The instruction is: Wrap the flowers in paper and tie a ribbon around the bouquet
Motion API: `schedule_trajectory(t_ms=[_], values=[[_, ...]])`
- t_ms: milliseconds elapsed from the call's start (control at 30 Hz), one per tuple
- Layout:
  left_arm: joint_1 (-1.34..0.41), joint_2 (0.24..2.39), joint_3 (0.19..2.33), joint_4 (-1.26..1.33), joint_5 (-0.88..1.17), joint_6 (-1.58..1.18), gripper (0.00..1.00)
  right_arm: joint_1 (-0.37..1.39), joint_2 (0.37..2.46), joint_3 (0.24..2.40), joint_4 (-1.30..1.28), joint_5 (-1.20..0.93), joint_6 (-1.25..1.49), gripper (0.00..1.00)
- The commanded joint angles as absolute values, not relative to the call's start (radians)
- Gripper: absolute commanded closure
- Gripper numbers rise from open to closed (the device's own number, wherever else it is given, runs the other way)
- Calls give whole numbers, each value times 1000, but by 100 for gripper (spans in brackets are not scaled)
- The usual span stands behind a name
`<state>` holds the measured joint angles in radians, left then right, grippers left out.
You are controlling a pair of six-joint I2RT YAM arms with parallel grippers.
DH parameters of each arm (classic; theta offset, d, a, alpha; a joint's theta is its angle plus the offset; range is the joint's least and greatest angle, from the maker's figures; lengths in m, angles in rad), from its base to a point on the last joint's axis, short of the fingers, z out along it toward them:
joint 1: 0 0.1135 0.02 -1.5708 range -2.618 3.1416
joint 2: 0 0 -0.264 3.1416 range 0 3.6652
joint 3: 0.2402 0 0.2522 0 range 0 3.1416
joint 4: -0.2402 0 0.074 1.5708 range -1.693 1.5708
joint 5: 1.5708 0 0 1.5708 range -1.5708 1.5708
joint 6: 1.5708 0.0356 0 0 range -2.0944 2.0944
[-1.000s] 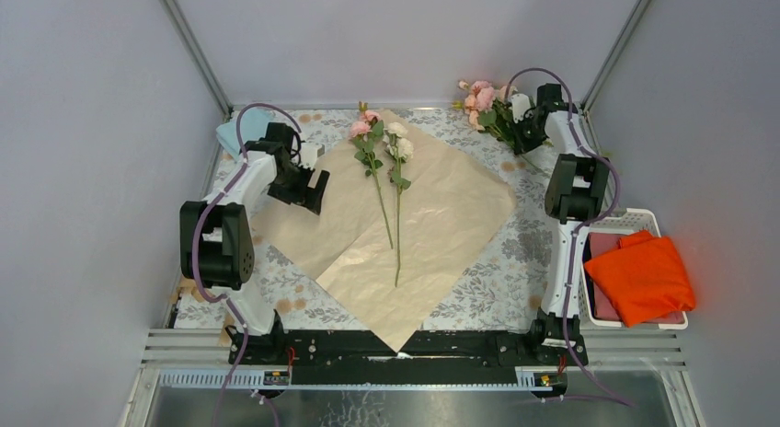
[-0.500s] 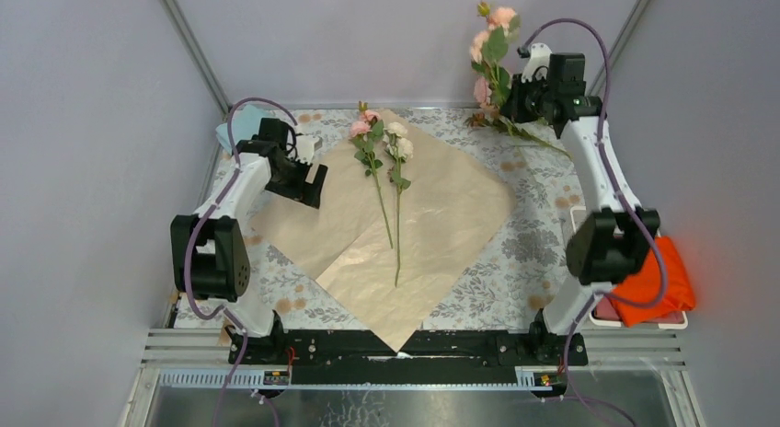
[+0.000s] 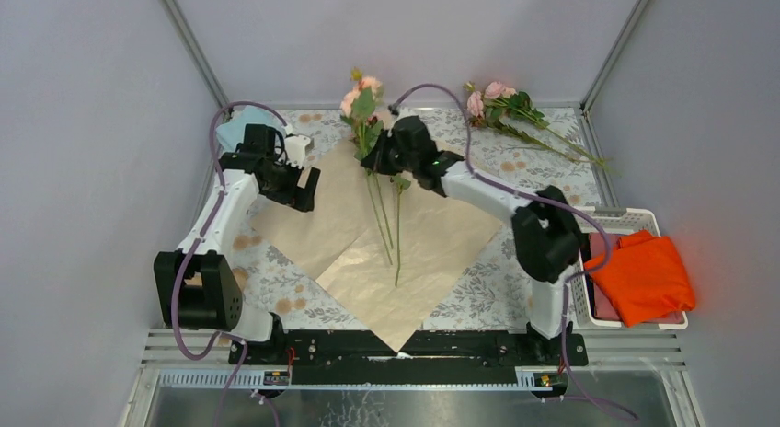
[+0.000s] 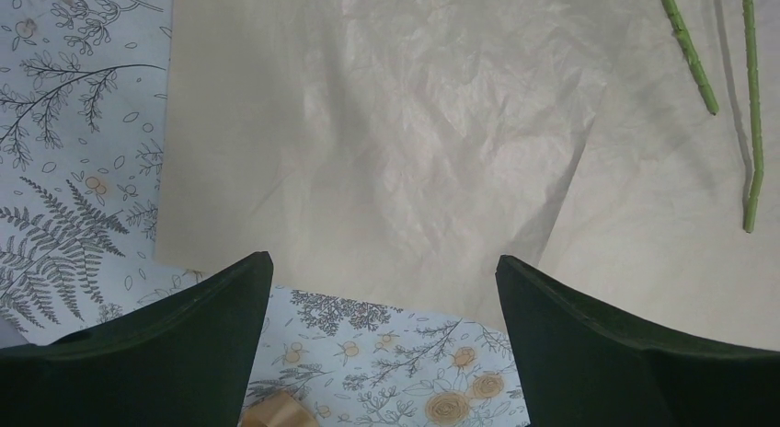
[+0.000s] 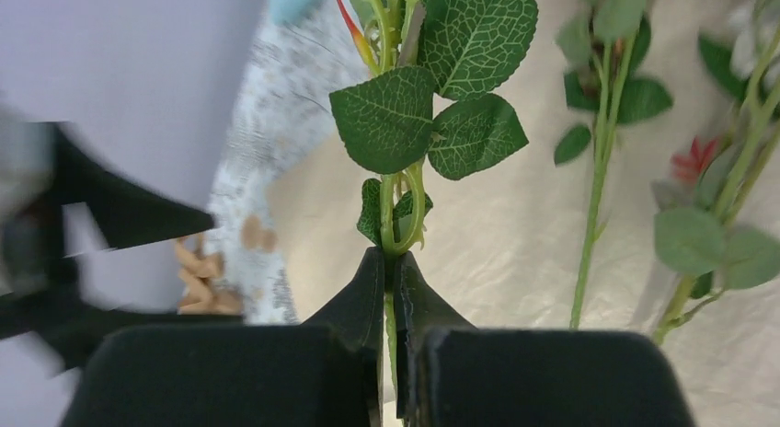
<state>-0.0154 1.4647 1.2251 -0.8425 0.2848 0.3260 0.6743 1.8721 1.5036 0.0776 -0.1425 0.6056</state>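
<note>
My right arm has swung from the back right corner across to the far corner of the paper [image 3: 441, 215], bringing one rose stem [image 5: 402, 201] with it. My right tool [image 5: 390, 266] is pinched tight on that stem just under its leaves, above the two stems [image 3: 397, 234] already lying along the sheet. My left tool [image 3: 303, 186] hangs wide apart over the paper's left corner, holding nothing. One more bunch [image 3: 506, 107] lies on the tabletop [image 3: 524, 252] at the back right. I judge the gathering partly done, with folding and tying untouched. I cannot pick out the ribbon, though a tan scrap [image 4: 276, 416] low in my left wrist view may be it.
</note>
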Motion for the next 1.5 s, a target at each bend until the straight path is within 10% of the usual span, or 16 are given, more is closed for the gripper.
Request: schedule_trajectory(t_ms=[0, 67, 200, 500, 833, 1000, 1467], values=[[-2, 1424, 1204, -847, 311, 350, 1, 704, 2018, 1596, 98, -31, 686, 100], [-1, 1417, 1201, -848, 320, 351, 1, 703, 2088, 1665, 18, -7, 624, 98], [-2, 1415, 1194, -847, 322, 351, 1, 672, 2230, 2021, -416, -66, 387, 40], [-1, 1430, 1188, -844, 314, 354, 1, 340, 1984, 1908, -597, -30, -241, 9], [0, 1502, 1218, -844, 275, 350, 1, -93, 2347, 2267, -747, 7, -424, 13], [-2, 1554, 1228, -847, 261, 351, 1, -114, 2454, 2320, -620, 7, -482, 1], [-2, 1672, 1257, -848, 222, 346, 1, -121, 2695, 2523, -544, -187, -345, 4]])
